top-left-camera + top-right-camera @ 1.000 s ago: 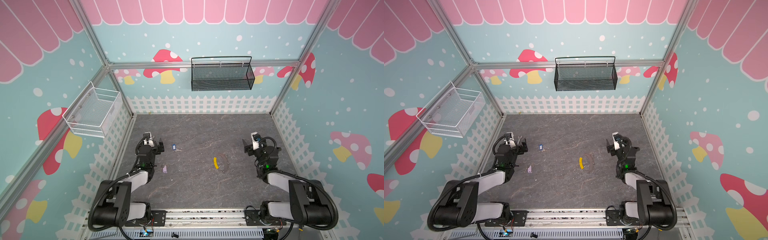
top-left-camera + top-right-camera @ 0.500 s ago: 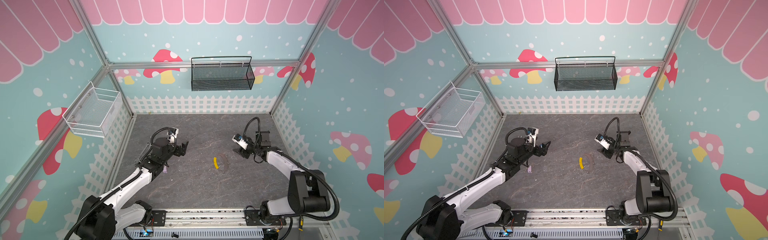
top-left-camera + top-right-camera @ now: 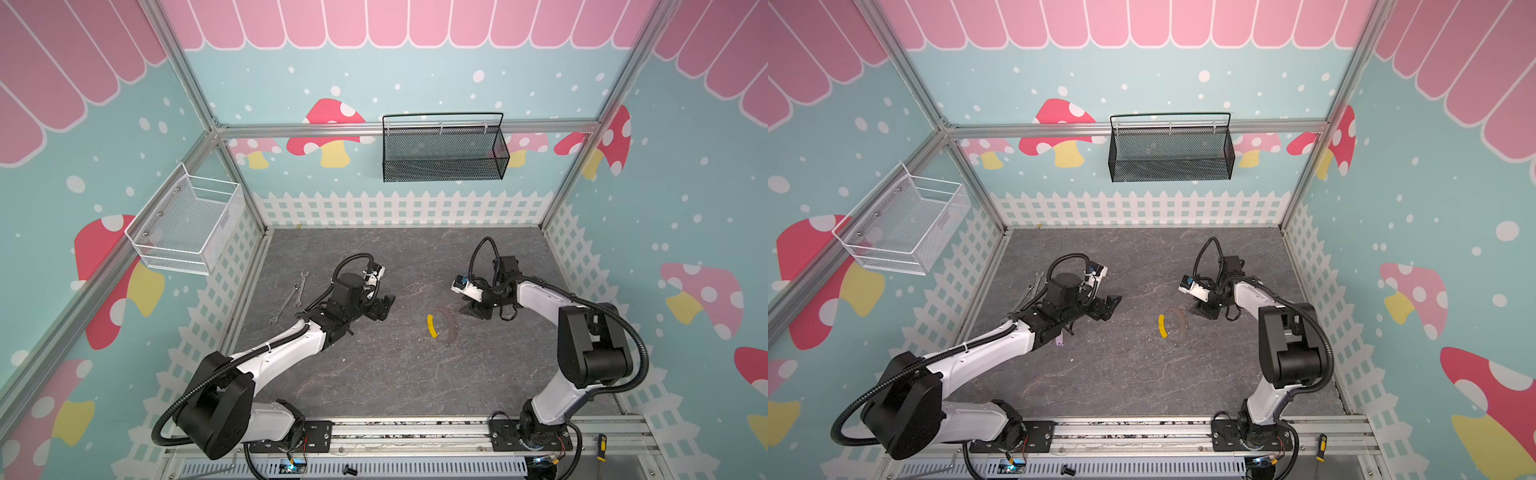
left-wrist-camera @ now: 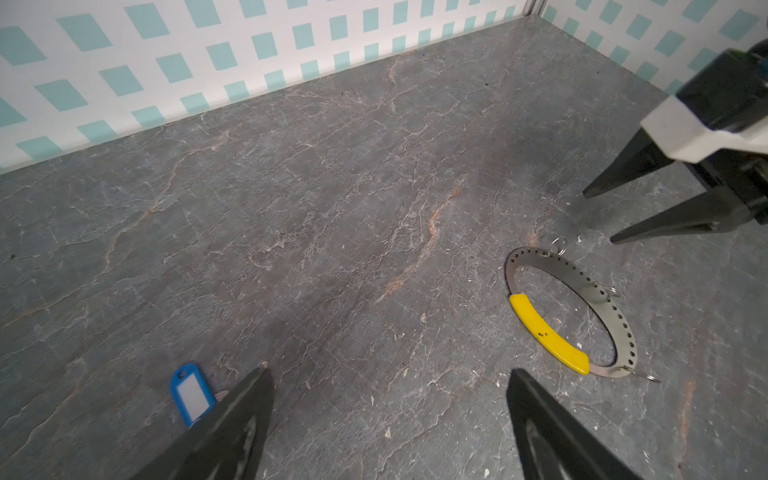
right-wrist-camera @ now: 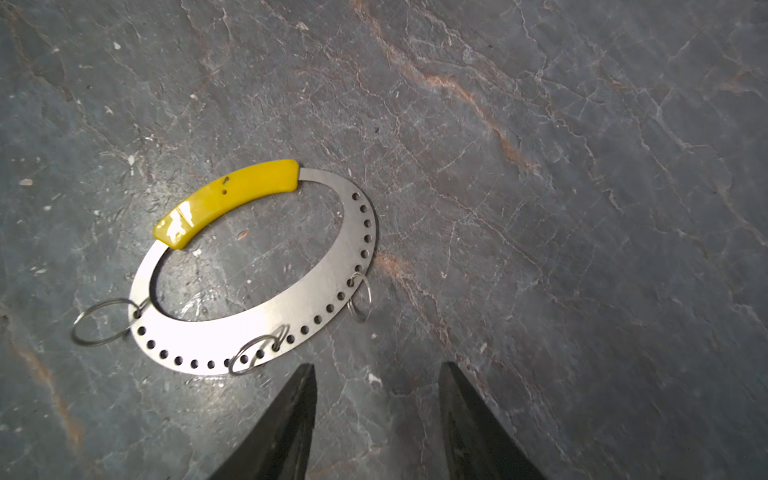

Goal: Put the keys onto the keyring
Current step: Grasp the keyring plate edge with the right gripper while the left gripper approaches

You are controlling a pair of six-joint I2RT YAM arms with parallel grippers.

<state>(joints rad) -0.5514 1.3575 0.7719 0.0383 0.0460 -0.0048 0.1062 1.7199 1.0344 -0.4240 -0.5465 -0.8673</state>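
Grey slab point(image 3: 395, 374) held keyring point(image 5: 316, 286) flat, just beside right gripper point(image 5: 377, 365), jaws partly apart, nothing btwn. Empty too, left gripper point(image 4: 388, 369) gaped wide w/ blue-tag key point(image 4: 191, 392) lying by one finger. Risk: thin flat ring prob. would skid away if pointed tips nudged it.

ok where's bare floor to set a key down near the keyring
Bare: the strip between the keyring and the front rail, and the back stretch along the fence. Crowded: right jaws beside the keyring; wrenches by the left wall.
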